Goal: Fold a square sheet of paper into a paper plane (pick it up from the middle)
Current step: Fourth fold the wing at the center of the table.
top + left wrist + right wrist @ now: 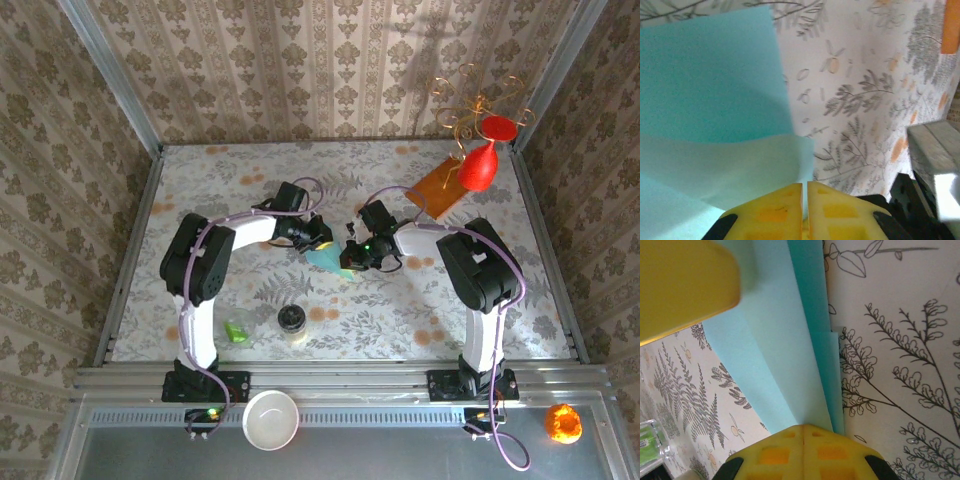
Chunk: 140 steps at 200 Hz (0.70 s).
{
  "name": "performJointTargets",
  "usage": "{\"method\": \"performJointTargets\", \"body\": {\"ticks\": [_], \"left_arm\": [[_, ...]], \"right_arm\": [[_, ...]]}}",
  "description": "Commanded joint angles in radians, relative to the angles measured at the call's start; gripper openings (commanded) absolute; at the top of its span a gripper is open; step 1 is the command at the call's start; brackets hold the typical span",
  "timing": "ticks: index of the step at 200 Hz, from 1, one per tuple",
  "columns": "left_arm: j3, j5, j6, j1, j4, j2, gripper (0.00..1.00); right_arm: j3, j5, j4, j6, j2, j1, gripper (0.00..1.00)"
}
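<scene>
Both arms bend inward, meeting over the table (420, 300). The left gripper (805, 192) and the right gripper (803, 432) each pinch the folded light blue paper sheet (325, 260).

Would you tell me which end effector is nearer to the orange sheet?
Right: the right end effector is front-left of the orange sheet; the left end effector lies farther left.

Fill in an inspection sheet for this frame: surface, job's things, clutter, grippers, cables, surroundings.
Surface: floral-patterned table, flat.
Job's things: light blue paper, in folded layers, mid-table between the grippers.
Clutter: orange-brown sheet, red vase by a wire stand, small jar, green item; white bowl and orange object on the near ledge.
Grippers: left gripper and right gripper both shut on the light blue paper.
Cables: lilac cables run along both arms.
Surroundings: wallpapered walls, metal frame.
</scene>
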Motion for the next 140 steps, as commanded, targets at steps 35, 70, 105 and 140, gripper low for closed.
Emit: {"method": "performJointTargets", "body": {"ticks": [35, 70, 105, 140], "left_arm": [[-0.075, 0.023, 0.020, -0.044, 0.096, 0.007, 0.12], [-0.083, 0.012, 0.023, -0.043, 0.107, 0.035, 0.11], [-0.078, -0.012, 0.026, 0.000, 0.109, 0.054, 0.11], [-0.019, -0.036, 0.086, 0.075, 0.014, 0.087, 0.11]], "right_arm": [[-0.006, 0.086, -0.158, 0.010, 0.089, -0.004, 0.04], [-0.007, 0.088, -0.174, 0.010, 0.096, -0.006, 0.03], [-0.025, 0.110, -0.200, 0.001, 0.104, -0.011, 0.03], [-0.046, 0.145, -0.242, -0.007, 0.115, -0.020, 0.02]]}}
